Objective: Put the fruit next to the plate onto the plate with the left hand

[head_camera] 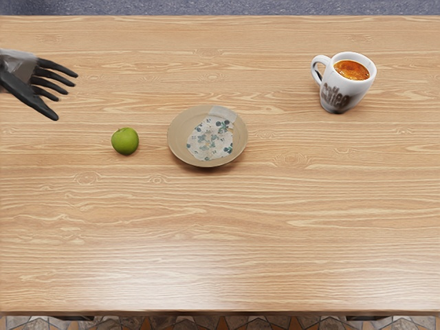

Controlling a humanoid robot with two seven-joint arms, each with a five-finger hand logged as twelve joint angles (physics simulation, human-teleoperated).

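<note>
With the left hand [38, 86] open and empty at the worktop's [220, 240] left edge, reach toward the green apple [125, 141] lying just left of the plate [180, 120] and grasp it.

The lone head view looks down slantwise from the near side across the table [275, 240].

What you see of your robot is a matte black five-finger left hand [31, 84] at the picture's left edge, its fingers [60, 68] slim, smooth and round-tipped, its thumb [27, 97] thicker, all growing from a pale grey, faintly glossy wrist casing [17, 63].
</note>
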